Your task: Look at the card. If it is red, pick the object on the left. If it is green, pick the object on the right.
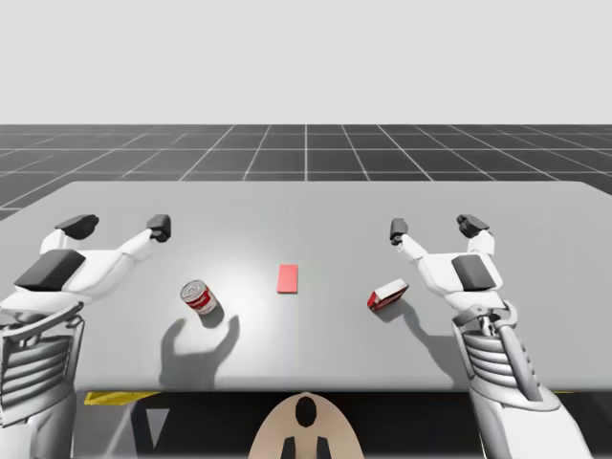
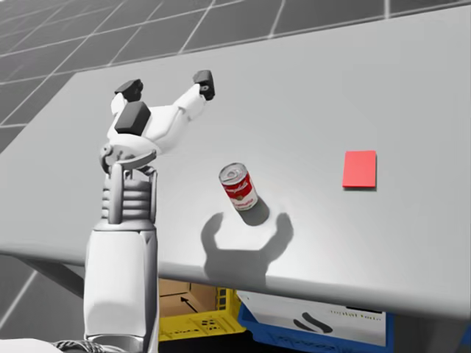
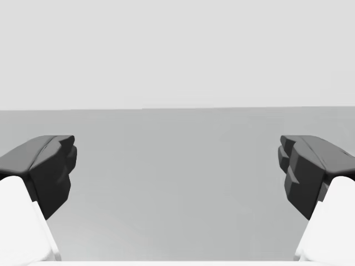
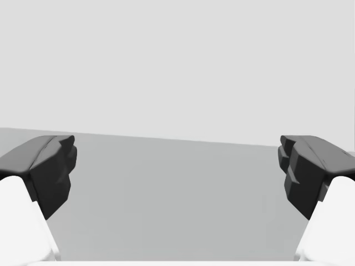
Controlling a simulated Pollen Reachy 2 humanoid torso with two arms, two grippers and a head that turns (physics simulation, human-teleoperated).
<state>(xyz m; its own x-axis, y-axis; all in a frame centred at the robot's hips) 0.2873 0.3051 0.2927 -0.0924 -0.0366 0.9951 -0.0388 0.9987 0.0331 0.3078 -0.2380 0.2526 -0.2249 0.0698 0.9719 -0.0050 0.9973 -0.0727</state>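
step: flat red card (image 1: 288, 278) shows red, so the left pick, not begun | left gripper (image 1: 118, 227) fingers wide apart, empty; right gripper (image 1: 435, 228) likewise | red-and-white metal can (image 1: 199, 297) inward of and behind left gripper, untouched | next: pull back over can, lower, close

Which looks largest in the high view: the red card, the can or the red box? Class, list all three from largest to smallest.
1. The red-and-white can and the red box: about alike, too close to rank.
2. The red card: smallest, lying flat between them.
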